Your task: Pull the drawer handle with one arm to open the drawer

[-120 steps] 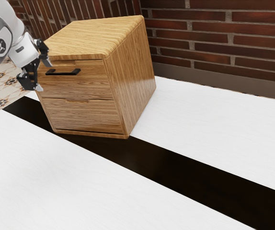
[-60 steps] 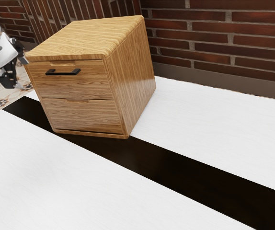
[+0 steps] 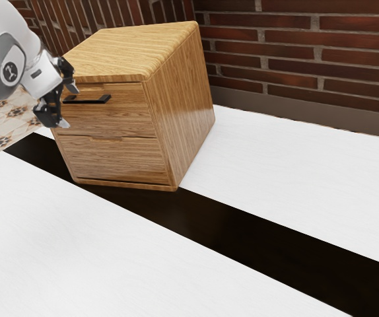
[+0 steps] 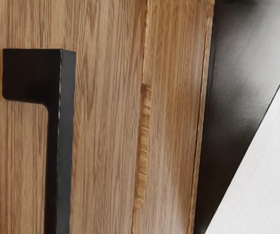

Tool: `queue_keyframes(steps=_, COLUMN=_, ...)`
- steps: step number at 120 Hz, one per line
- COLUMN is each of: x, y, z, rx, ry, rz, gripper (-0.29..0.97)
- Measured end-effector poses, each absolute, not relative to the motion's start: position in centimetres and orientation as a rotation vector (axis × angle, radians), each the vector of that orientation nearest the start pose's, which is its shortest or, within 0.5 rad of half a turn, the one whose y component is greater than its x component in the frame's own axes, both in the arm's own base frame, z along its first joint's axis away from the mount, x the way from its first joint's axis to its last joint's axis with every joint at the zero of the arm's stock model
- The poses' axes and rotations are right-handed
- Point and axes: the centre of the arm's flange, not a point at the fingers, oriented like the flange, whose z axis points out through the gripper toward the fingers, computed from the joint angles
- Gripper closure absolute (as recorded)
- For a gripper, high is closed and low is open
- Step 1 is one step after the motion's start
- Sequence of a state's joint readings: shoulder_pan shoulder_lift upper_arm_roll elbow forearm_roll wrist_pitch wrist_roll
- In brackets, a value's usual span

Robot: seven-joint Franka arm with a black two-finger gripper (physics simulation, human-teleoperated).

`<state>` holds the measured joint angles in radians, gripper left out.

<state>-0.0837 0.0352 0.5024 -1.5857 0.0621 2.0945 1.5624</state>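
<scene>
The handle [image 3: 87,99] is sitting on the top drawer [image 3: 120,115] of the cabinet [image 3: 176,79] (the drawer is looking shut). The gripper [image 3: 54,120] is hovering at the cabinet front, by the handle end. It should be straddling the handle squarely before pulling straight out. Its jaws are blending into the wood, so whether they are spread or closed cannot be told.

White arm [image 3: 8,63] bent low, pincer [image 3: 63,102] spread wide.

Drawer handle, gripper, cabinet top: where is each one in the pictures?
drawer handle [image 3: 87,99], exterior view, middle of the bar.
gripper [image 3: 62,99], exterior view, midway between its fingertips.
cabinet top [image 3: 127,49], exterior view, middle of the surface.
</scene>
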Motion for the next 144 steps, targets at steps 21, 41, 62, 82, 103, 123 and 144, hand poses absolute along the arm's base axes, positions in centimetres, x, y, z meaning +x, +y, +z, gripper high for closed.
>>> queue_keyframes(steps=21, x=54.6, y=23.3, z=64.5, rx=-2.269, ry=1.525, rz=-0.278, gripper=0.02)
queue_keyframes(steps=41, x=38.0, y=10.1, z=82.2, rx=-2.036, ry=1.650, rz=-0.516, gripper=0.01)
queue_keyframes(steps=62, x=34.0, y=10.0, z=81.9, rx=-2.140, ry=1.683, rz=-0.413, gripper=0.00)
queue_keyframes(steps=82, x=33.6, y=13.3, z=78.7, rx=-2.278, ry=1.683, rz=-0.341, gripper=0.00)
queue_keyframes(steps=103, x=36.3, y=19.1, z=72.2, rx=-2.417, ry=1.592, rz=-0.264, gripper=0.00)
queue_keyframes(steps=123, x=38.7, y=20.0, z=71.4, rx=-2.373, ry=1.556, rz=-0.272, gripper=0.00)
queue_keyframes(steps=144, x=39.1, y=22.3, z=71.4, rx=-2.375, ry=1.444, rz=-0.294, gripper=0.00)
